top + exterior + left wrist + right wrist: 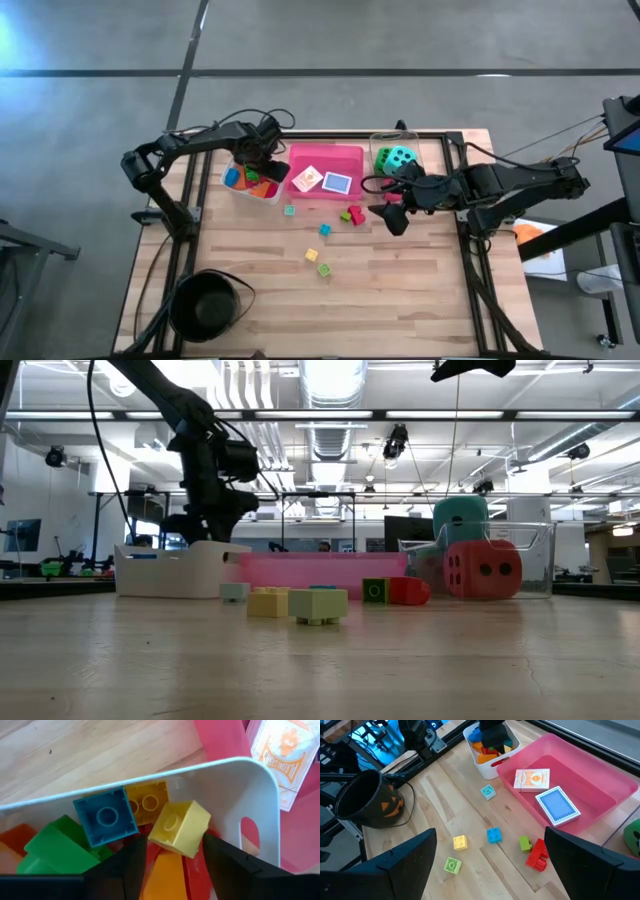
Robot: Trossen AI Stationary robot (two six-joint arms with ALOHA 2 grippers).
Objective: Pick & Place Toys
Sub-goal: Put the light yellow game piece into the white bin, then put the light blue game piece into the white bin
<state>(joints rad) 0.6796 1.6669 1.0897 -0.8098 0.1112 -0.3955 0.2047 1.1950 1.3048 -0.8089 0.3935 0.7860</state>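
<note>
The left gripper (170, 857) hangs right over the white rectangular plastic tray (268, 193) near the far left of the wooden bench (400, 290), and between its dark fingers (227, 865) sits a pale yellow studded plastic block (179, 828), tilted on its corner; the fingers stand apart on either side of it, and whether they actually press it I cannot tell. Under it in the tray lie a blue studded block (106, 816), a darker yellow block (146, 801), green blocks (55, 847) and orange pieces (167, 877).

Next to the white tray sits the pink rectangular tray (350, 160) at the far edge, holding two small playing cards, one orange-backed (307, 179) and one blue-backed (338, 183). Beyond that, toward the far right corner, the clear tray (385, 140) carries the teal dotted die (401, 157) and the green dotted die (385, 157); the low view shows a red dotted die (482, 569) there too.

The right gripper (490, 865) hovers above the bench's middle right, fingers spread wide, holding nothing. Loose on the wood below it: a red block (537, 856), a small green block (524, 843), a blue block (494, 835), a teal block (488, 792), a yellow block (460, 842) and a lime block (452, 865). A black round bowl (205, 303) stands at the near left corner.
</note>
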